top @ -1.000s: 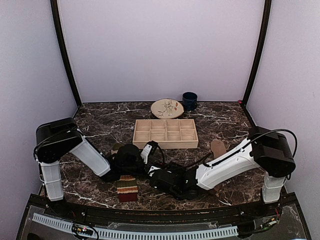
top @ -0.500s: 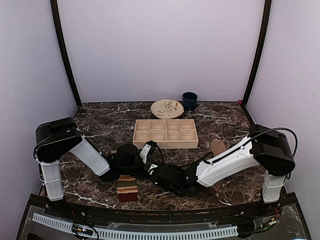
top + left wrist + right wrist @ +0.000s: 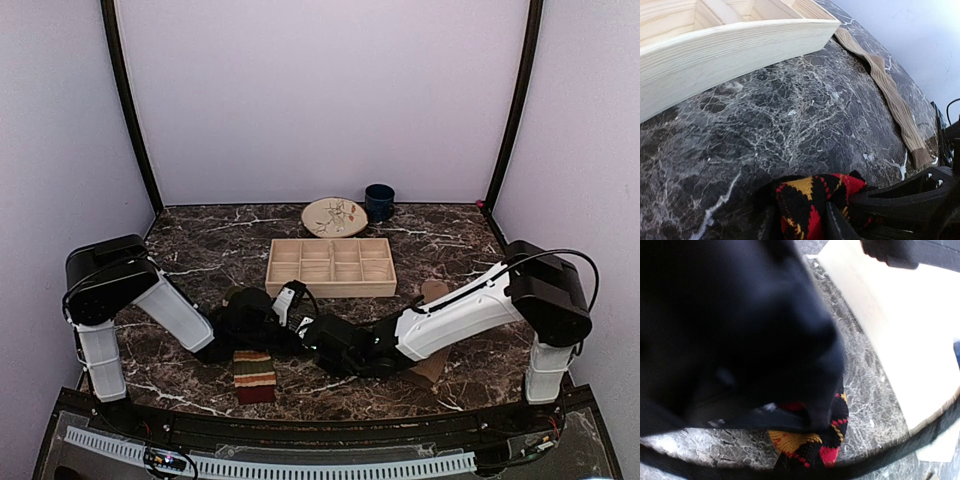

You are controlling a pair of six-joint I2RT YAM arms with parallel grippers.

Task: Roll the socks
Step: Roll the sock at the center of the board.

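Observation:
In the left wrist view a bunched black sock with red and yellow diamonds (image 3: 807, 200) fills the gap of my left gripper (image 3: 802, 222), and both fingers touch it. My right gripper (image 3: 862, 195) comes in from the right and pinches the sock's red end. From above the two grippers, left (image 3: 290, 320) and right (image 3: 320, 338), meet at the front centre and hide that sock. A folded striped sock (image 3: 254, 375) lies just in front of them. The tan ribbed sock (image 3: 895, 100) lies flat to the right, partly under my right arm (image 3: 450, 315).
A wooden compartment tray (image 3: 331, 266) stands just behind the grippers, close to the sock (image 3: 812, 442) in the right wrist view. A patterned plate (image 3: 334, 216) and a dark blue mug (image 3: 379, 201) sit at the back wall. Dark marble table (image 3: 210, 245).
My right gripper turned a little beside the left gripper and closed onto the argyle sock's end. The left arm stayed put and its jaws eased slightly.

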